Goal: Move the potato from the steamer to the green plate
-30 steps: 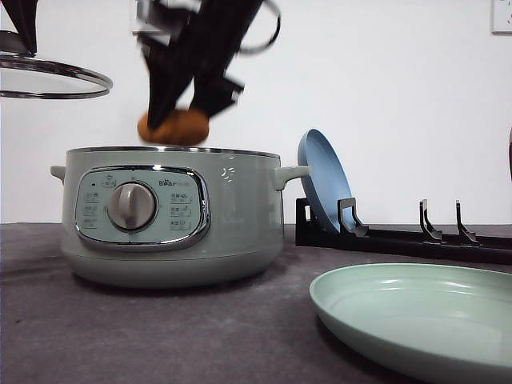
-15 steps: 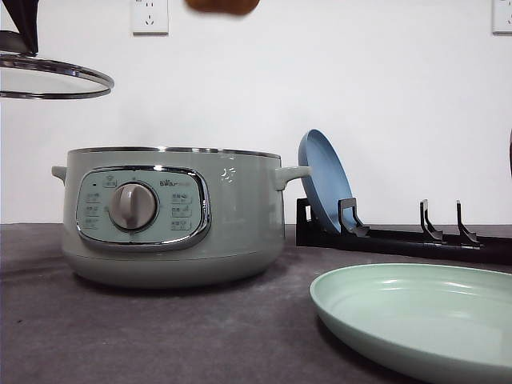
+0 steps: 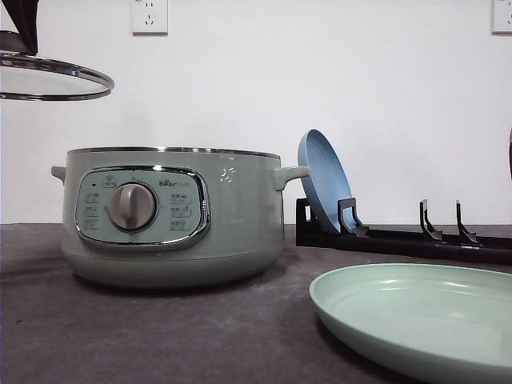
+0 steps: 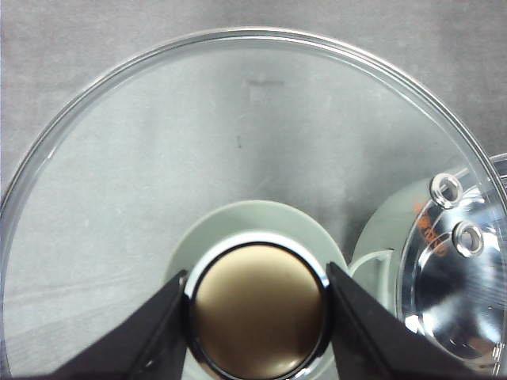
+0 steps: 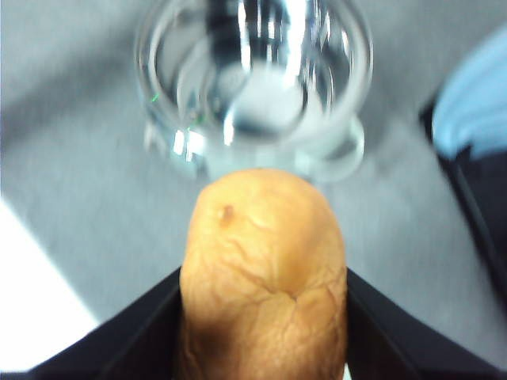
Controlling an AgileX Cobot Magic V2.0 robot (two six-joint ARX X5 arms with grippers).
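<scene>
The potato (image 5: pixel 265 269), orange-brown with wrinkled skin, sits between the dark fingers of my right gripper (image 5: pixel 265 336), which is shut on it high above the table between the open steamer (image 5: pixel 253 71) and the green plate. In the front view the sage-green steamer (image 3: pixel 172 216) stands at centre-left with its dial facing me. The green plate (image 3: pixel 416 320) lies at the near right, with nothing on it. My left gripper (image 4: pixel 257 328) is shut on the knob (image 4: pixel 257 305) of the glass lid (image 4: pixel 238 134). That lid (image 3: pixel 52 76) hangs in the air at the upper left, beside the steamer.
A blue plate (image 3: pixel 324 180) leans upright in a black rack (image 3: pixel 416 240) behind the green plate, just right of the steamer's handle. The dark table (image 3: pixel 160 336) runs across the front. A wall outlet (image 3: pixel 150 16) sits on the white wall behind.
My right gripper has lifted the potato from just above the steamer's rim up past the top edge of the front view. The lid has stayed where it was.
</scene>
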